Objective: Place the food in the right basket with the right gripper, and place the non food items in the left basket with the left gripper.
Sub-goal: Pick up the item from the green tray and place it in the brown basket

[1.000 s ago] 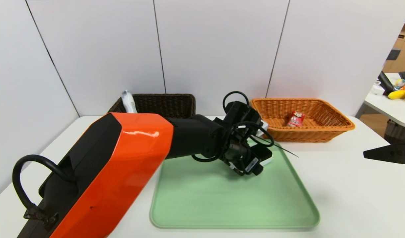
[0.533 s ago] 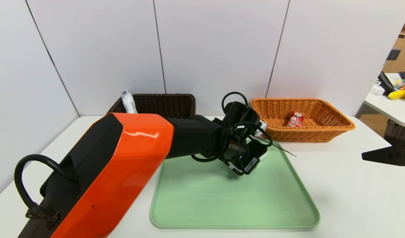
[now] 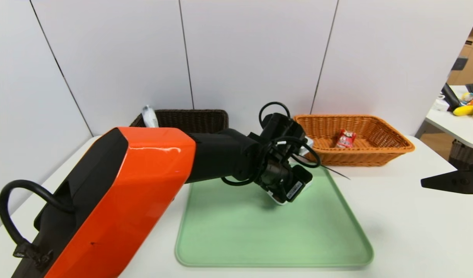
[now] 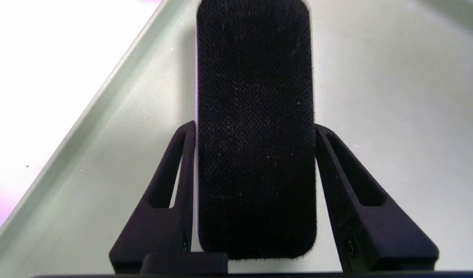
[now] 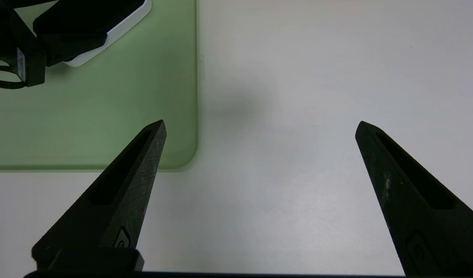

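My left gripper is over the far right part of the green tray. It is shut on a black felt pad with a white backing, one finger pressing on each long side. The pad throws a shadow on the tray below it. Out at the right edge of the table, my right gripper hovers open and holds nothing. The orange right basket contains a red food packet. The dark brown left basket has a white item sticking up at its left corner.
My orange and black left arm crosses the left half of the table and hides part of the left basket. White wall panels stand close behind both baskets. A second table with clutter is at the far right.
The left gripper's fingers have closed onto the black pad. The gripper has not shifted sideways, and the arm has risen a little. The right gripper has barely moved.
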Controlling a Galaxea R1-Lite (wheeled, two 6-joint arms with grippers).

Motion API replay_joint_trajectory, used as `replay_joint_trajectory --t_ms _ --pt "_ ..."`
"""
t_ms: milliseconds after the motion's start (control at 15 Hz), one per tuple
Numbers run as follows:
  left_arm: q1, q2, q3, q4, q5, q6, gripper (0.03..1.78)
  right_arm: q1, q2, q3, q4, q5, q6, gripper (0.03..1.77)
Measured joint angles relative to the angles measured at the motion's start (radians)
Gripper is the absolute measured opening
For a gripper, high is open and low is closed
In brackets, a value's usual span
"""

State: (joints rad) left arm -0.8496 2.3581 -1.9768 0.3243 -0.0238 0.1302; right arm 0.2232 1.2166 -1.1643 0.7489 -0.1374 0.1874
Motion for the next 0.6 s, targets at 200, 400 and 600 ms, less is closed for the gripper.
replay_joint_trajectory --t_ms 200,400,600 --pt "-0.011 -0.067 0.0 0.023 0.016 -0.017 0.91 -0.001 0.002 0.007 0.0 0.0 0.0 1.69" --pt "-0.011 -0.142 0.002 0.11 0.018 -0.066 0.85 0.0 0.002 0.022 -0.003 0.001 -0.001 1.69" --pt "-0.01 -0.165 0.008 0.122 0.019 -0.078 0.85 0.008 0.001 0.025 -0.002 0.0 -0.001 1.69"
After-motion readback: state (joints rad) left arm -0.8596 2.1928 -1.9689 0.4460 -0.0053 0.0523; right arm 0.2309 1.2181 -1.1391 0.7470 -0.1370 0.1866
